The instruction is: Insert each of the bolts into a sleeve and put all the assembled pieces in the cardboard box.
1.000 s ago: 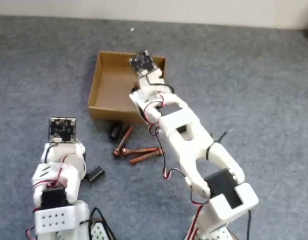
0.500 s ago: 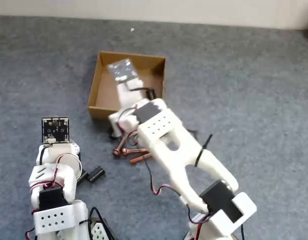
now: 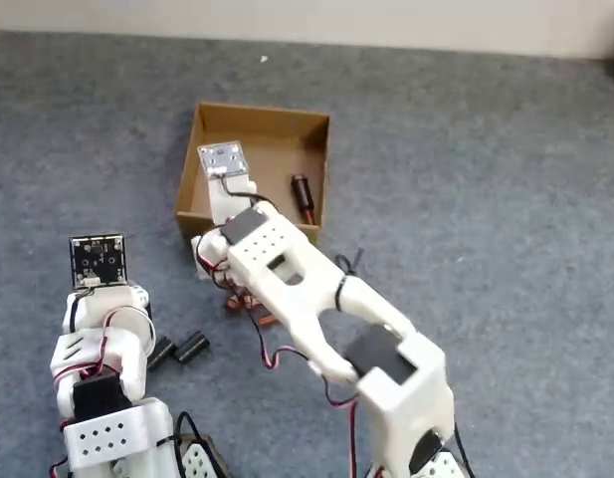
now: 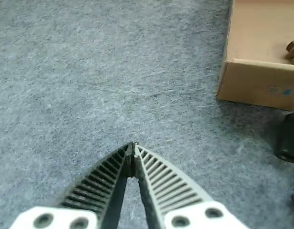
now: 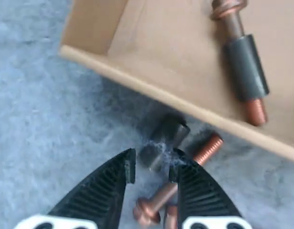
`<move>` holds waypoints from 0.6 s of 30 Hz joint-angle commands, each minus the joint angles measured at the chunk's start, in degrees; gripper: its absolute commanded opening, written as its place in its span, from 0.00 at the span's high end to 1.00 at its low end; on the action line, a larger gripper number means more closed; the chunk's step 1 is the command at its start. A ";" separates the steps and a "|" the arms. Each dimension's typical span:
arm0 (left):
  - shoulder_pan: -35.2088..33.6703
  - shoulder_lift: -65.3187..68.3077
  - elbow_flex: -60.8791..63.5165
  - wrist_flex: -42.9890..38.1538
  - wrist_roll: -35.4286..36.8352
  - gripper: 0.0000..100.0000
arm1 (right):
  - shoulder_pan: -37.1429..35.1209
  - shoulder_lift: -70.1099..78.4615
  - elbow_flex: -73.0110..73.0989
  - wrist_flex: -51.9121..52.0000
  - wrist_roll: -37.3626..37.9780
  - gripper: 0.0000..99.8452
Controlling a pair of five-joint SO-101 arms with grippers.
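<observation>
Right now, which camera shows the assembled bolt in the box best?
Right wrist view: the assembled bolt lies close up in the cardboard box, with head, dark sleeve and threaded tip all distinct. The high view shows it small, beside a box wall. The left wrist view catches just a copper sliver inside the box, probably its head.

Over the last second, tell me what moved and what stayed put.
The right gripper swung from over the cardboard box to the sleeve and bolts outside its near wall, jaws open; an assembled piece now lies uncovered in the box. The left gripper, shut, drew slightly away from the box. Box and loose sleeve stayed put.
</observation>
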 commanded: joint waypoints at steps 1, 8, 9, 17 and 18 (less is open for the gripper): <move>-0.57 -0.57 -3.38 -1.41 -0.35 0.99 | -0.66 2.42 -5.76 -0.92 -0.88 0.89; -0.57 -0.57 -3.38 -1.41 -0.35 0.99 | -0.40 9.45 -8.31 1.54 -0.88 0.91; -0.57 -0.57 -3.38 -1.41 -0.35 0.99 | -0.40 9.54 -8.31 2.33 -0.88 0.94; -0.57 -0.57 -3.38 -1.41 -0.35 0.99 | 0.31 6.20 -12.53 11.82 -0.53 0.99; -0.57 -0.57 -3.38 -1.41 -0.35 0.99 | 0.66 4.53 -13.93 14.55 -0.53 0.99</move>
